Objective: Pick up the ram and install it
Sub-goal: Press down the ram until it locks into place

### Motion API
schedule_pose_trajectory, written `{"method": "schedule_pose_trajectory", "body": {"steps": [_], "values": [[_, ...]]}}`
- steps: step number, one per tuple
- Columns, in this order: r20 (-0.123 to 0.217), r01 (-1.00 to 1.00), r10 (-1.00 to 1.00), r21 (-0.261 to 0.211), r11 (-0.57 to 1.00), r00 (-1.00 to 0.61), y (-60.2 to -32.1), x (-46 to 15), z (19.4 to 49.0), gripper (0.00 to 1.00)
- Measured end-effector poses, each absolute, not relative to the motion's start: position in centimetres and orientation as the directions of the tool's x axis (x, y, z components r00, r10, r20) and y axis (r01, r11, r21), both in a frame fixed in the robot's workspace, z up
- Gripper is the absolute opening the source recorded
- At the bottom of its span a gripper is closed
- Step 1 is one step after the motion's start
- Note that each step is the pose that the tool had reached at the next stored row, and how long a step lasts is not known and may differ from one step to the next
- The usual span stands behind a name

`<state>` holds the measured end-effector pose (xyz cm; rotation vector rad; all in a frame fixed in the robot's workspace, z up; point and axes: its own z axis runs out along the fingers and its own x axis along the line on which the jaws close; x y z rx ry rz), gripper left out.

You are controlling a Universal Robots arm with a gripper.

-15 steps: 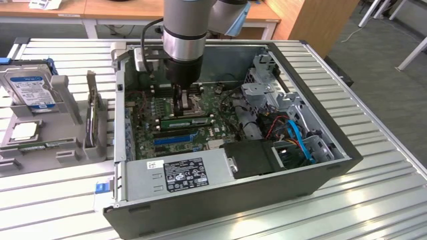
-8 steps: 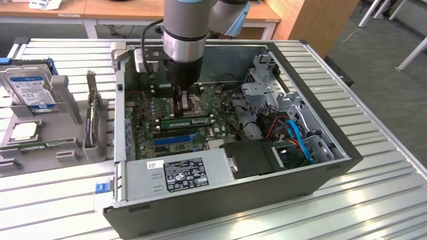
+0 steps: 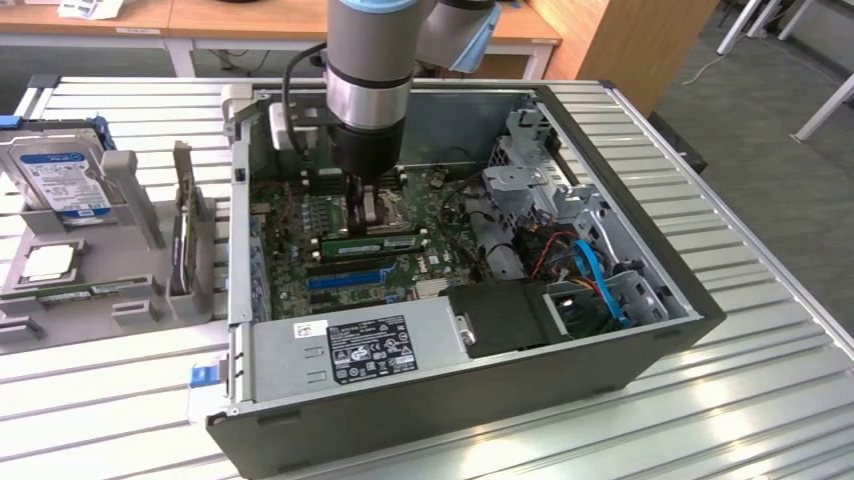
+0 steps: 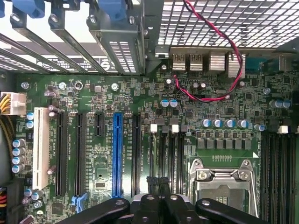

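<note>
The ram (image 3: 374, 243), a narrow green stick, stands on edge in a memory slot on the motherboard (image 3: 300, 215), between the CPU socket (image 3: 387, 205) and the blue expansion slot (image 3: 350, 278). My gripper (image 3: 360, 215) hangs straight down inside the open computer case, just behind the middle part of the ram. In the wrist view the black fingers (image 4: 152, 182) are pressed together with nothing between them, so the gripper (image 4: 159, 179) is shut, and its tips hover over the row of memory slots (image 4: 168, 154). The blue expansion slot (image 4: 117, 154) lies beside them.
The case walls (image 3: 240, 200) box the arm in. A grey power supply (image 3: 354, 345) fills the near end, and a drive cage (image 3: 534, 190) with blue cables (image 3: 594, 270) lies on the exterior view's right. Outside, a rack holds a hard drive (image 3: 60, 180) and a processor (image 3: 47, 262).
</note>
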<state>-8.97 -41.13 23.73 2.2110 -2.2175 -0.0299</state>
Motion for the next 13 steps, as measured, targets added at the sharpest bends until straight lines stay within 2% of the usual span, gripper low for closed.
{"method": "schedule_pose_trajectory", "body": {"steps": [13], "values": [[-0.006,-1.0,-1.0,0.02,0.003,-0.003,-41.13,-8.98,23.19,0.1]]}}
